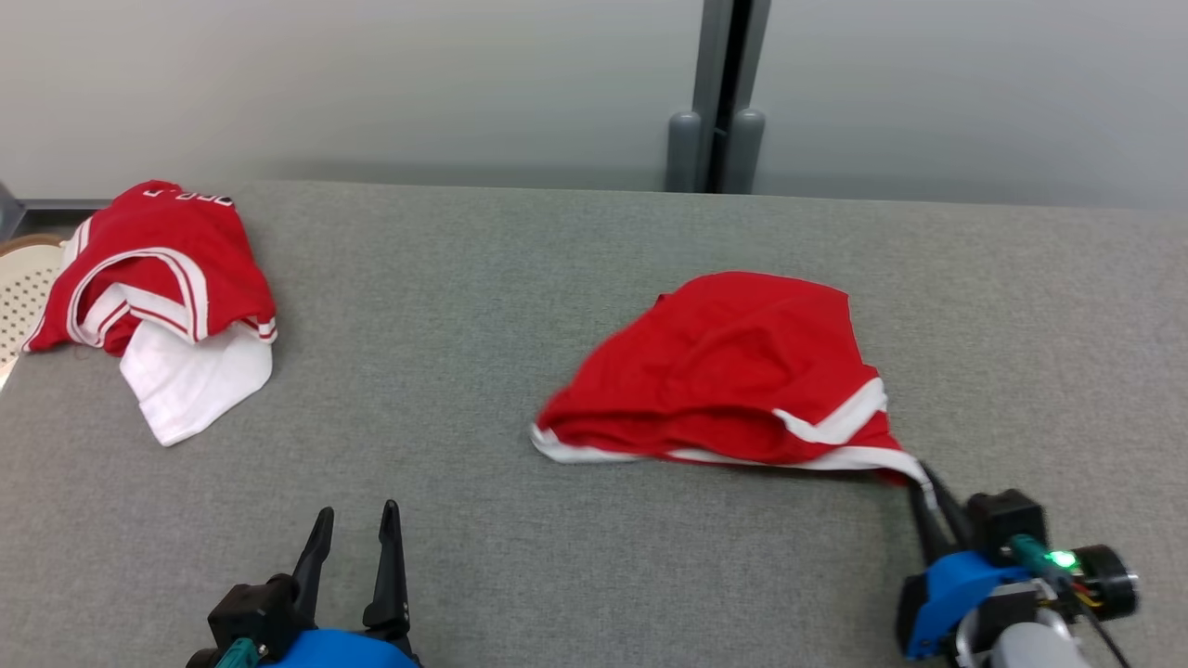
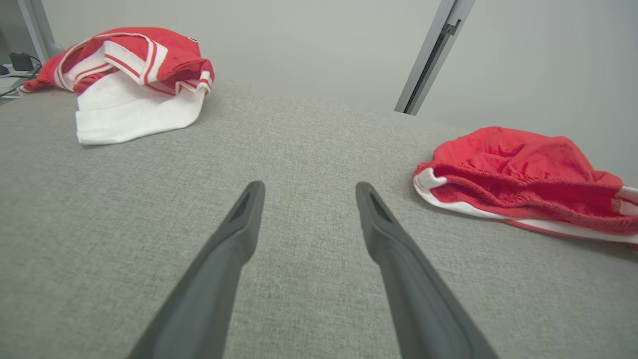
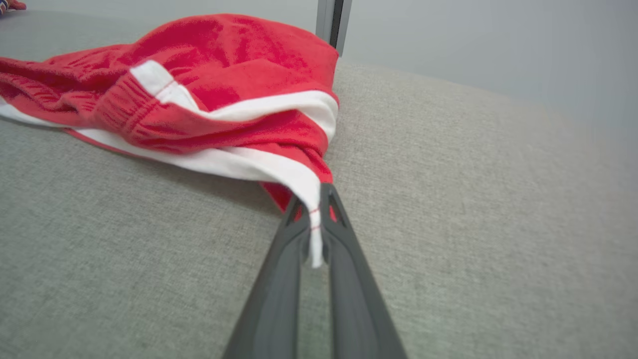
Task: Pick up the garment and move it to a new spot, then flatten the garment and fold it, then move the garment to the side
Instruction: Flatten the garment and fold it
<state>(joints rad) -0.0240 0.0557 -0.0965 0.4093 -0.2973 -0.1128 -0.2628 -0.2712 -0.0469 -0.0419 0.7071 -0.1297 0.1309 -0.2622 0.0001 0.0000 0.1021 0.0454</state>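
We start at the right gripper (image 3: 314,199), whose two dark fingers (image 3: 344,249) are pressed together on the white hem of the garment (image 1: 733,371). In the right wrist view a strip of white trim runs down between them, with a little red cloth showing beside it. In the head view this gripper sits at the lower right of the bench (image 1: 464,390). Its fingers slant up and to the left to meet the garment's near right corner, which is drawn out into a thin point toward them. From that corner the garment spreads away as red cloth with white edging, crumpled and partly doubled over itself. It lies on the grey fabric of the bench, right of centre.

Our left gripper (image 1: 357,520) is at the lower left, its fingers spread wide with nothing between them. It is over bare bench, and we cannot tell whether the tips touch the surface. It is well apart from the garment, which lies off to its right.

Further out, at the far left corner of the bench, we see a second heap of red-and-white clothing (image 1: 158,269) with a white piece sticking out from beneath. Just beside it, at the left edge, is part of a pale perforated basket (image 1: 19,288). Behind the bench stands a plain wall with a grey post (image 1: 719,93).
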